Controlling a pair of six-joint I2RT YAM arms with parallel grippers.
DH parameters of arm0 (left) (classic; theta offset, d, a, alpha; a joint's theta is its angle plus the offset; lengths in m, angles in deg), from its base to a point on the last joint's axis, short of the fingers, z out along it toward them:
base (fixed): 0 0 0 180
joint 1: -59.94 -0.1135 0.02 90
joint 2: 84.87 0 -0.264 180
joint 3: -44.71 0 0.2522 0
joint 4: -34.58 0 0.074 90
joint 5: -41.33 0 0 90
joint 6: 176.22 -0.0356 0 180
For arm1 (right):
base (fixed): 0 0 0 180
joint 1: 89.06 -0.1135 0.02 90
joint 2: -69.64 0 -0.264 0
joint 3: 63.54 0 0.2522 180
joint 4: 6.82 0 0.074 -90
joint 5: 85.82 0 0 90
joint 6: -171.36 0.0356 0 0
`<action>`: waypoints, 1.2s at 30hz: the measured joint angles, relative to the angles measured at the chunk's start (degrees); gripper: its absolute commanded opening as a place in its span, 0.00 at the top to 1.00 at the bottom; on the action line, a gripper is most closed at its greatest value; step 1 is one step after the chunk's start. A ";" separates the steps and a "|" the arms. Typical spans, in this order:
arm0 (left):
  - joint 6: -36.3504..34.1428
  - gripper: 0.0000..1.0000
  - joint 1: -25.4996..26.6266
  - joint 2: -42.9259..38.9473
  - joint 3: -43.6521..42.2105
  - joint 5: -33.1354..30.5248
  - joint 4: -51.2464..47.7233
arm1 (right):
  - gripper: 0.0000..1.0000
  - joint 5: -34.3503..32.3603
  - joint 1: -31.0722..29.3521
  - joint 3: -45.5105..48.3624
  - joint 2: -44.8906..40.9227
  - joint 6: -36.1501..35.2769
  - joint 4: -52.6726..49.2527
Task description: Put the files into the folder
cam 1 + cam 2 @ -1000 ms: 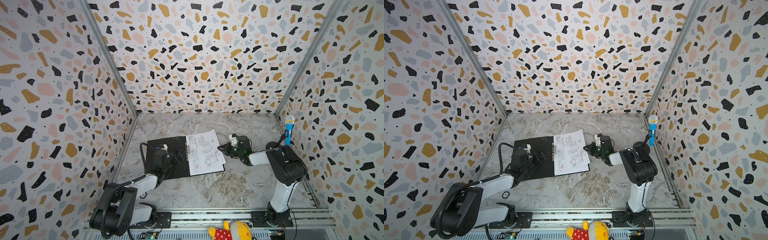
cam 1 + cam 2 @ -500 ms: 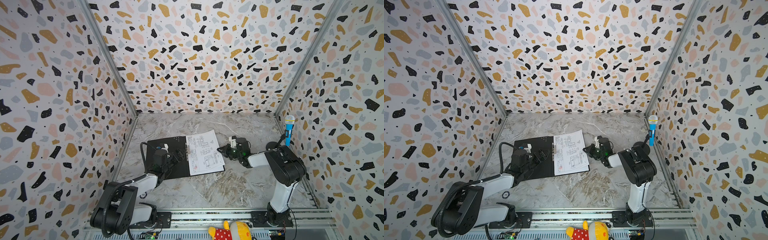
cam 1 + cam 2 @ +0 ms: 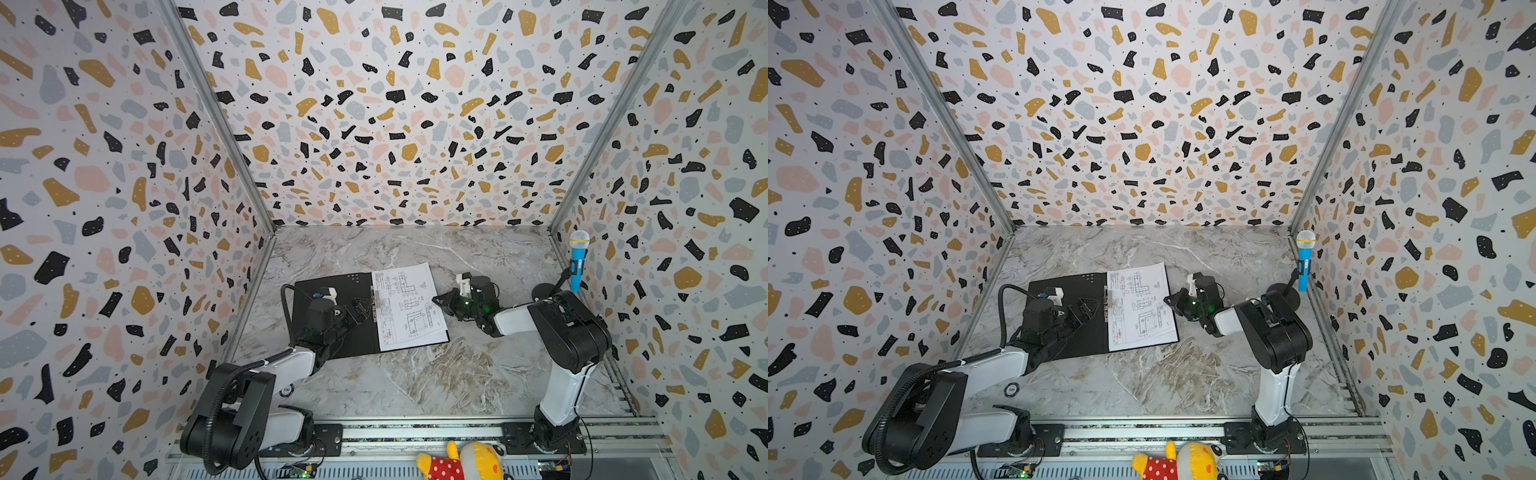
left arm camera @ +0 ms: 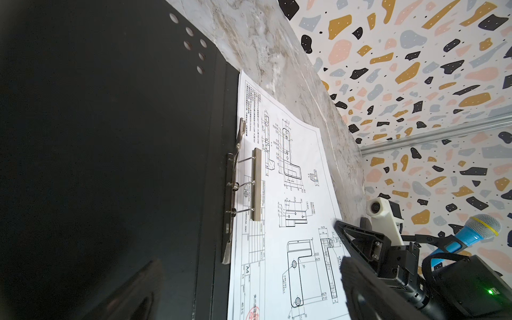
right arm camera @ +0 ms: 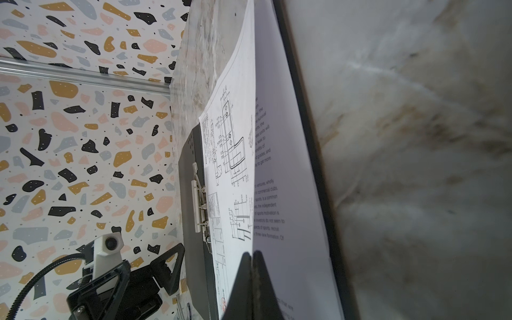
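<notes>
The files [image 3: 409,309] lay stacked on the right half of the open folder [image 3: 361,347], which rested flat on the marble-patterned desk [image 3: 415,374], black inside up, left of the desk's middle. The sheets' left edge sat under the bar of the metal spine clip [image 4: 256,184]. On top was the drawing sheet [image 4: 299,171]; its right edge curled up off the printed text sheet [image 5: 277,194] beneath.

The right gripper [image 3: 440,300] met the stack at that right edge, about halfway along it. Its fingers [image 5: 243,277] were pressed together, and the raised edge of the drawing sheet ran straight into their tips, so they appeared to pinch that sheet alone.

The left gripper [image 3: 356,312] hovered over the bare left half of the folder, just left of the clip. Its fingers were spread wide, held nothing, and pointed right toward the spine.

Farther out, a blue toy microphone [image 3: 578,259] stood by the right wall, and a yellow plush toy [image 3: 461,461] lay at the near rail.
</notes>
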 measured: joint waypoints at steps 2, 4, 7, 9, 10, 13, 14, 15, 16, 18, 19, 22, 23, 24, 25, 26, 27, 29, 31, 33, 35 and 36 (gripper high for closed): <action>0.00 0.00 0.00 0.07 0.00 0.04 0.07 | 0.93 -0.09 0.00 0.07 -0.02 0.00 0.00; 0.00 0.00 0.00 0.24 0.00 0.13 0.39 | 0.88 -0.22 -0.04 0.26 -0.07 0.22 -0.04; 0.02 0.00 0.00 0.81 0.11 0.22 0.92 | 0.58 -0.42 -0.04 0.61 -0.37 0.76 -0.22; 0.02 0.00 0.00 1.46 0.42 0.42 1.33 | 0.45 -0.74 -0.04 0.81 -1.22 0.48 -0.70; 0.02 0.00 0.00 1.79 0.63 0.52 1.36 | 0.42 -0.90 -0.04 0.81 -1.77 0.33 -1.20; 0.04 0.00 0.00 3.23 1.73 0.92 2.05 | 0.31 -1.55 -0.04 0.79 -4.02 -0.66 -3.41; 0.04 0.00 0.00 3.91 2.27 1.05 2.29 | 0.26 -1.86 -0.02 0.79 -4.92 -1.09 -4.35; 0.07 0.00 0.00 4.72 2.91 1.20 2.62 | 0.24 -2.32 0.09 0.74 -5.77 -1.77 -5.27; 0.07 0.00 0.00 5.42 3.39 1.38 3.02 | 0.22 -2.51 0.20 0.70 -6.45 -2.29 -6.10; 0.09 0.00 0.00 7.39 4.81 1.99 3.69 | 0.19 -3.04 0.52 0.57 -7.69 -3.61 -7.98; 0.04 0.00 0.00 8.37 5.57 2.25 3.87 | 0.19 -3.28 0.66 0.52 -8.13 -4.11 -8.85; 0.02 0.00 0.00 11.85 8.76 2.80 4.17 | 0.17 -3.82 1.40 0.48 -8.92 -5.86 -11.32; -0.26 0.01 -0.02 13.18 10.14 3.08 4.22 | 0.17 -3.89 1.66 0.46 -8.98 -6.43 -12.15; -0.50 0.00 -0.07 14.62 11.72 3.50 4.22 | 0.16 -4.04 1.90 0.44 -9.05 -7.06 -12.92; -0.76 0.00 -0.13 15.98 13.18 4.00 4.31 | 0.16 -4.04 2.12 0.44 -9.11 -7.61 -13.55; -1.07 0.01 -0.22 17.55 14.88 4.46 4.37 | 0.16 -4.04 2.40 0.44 -9.14 -8.41 -14.14; -1.36 0.00 -0.28 18.95 16.39 4.94 4.46 | 0.16 -4.00 2.67 0.42 -9.20 -9.20 -14.53; -1.92 0.00 -0.52 21.51 19.12 5.95 4.46 | 0.16 -3.76 3.30 0.15 -9.25 -11.06 -15.69; -2.36 0.00 -0.79 24.26 21.92 7.06 4.42 | 0.16 -3.41 3.98 -0.57 -9.25 -13.29 -17.00; -2.58 0.00 -1.20 26.95 24.33 8.35 4.50 | 0.16 -2.80 4.94 -1.11 -9.33 -15.45 -17.66; -2.58 0.00 -1.73 29.05 25.68 9.29 4.57 | 0.16 -1.90 6.12 -1.18 -9.35 -17.14 -17.79; -2.60 0.01 -1.97 30.18 26.27 9.81 4.52 | 0.16 -1.18 6.86 -1.18 -9.35 -17.99 -18.05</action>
